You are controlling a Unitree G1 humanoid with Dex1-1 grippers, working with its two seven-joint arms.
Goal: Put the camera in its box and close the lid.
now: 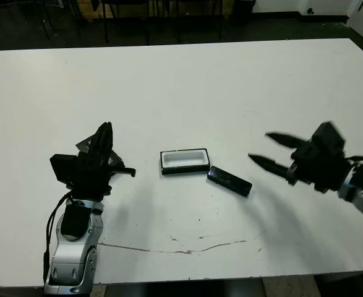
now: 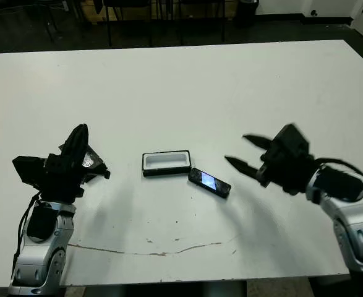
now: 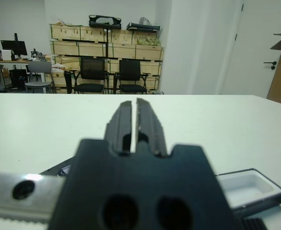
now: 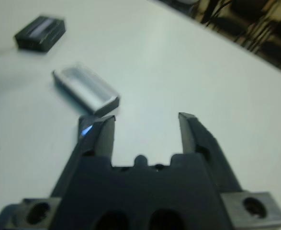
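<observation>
Your right gripper (image 2: 240, 151) hangs with its jaws spread wide and empty, just right of the camera (image 2: 209, 182), which lies flat on the white table (image 1: 187, 80) touching the right near corner of the box (image 1: 184, 161). The box sits open, white lining up. The right eye view catches the camera's bluish glossy patch; the left eye view shows it plain black. Your left gripper (image 3: 134, 120) has its fingers nearly together with only a thin slit between, gripping nothing. In the blurred right wrist view, a dark block beyond the box is probably the lid (image 4: 40, 32).
</observation>
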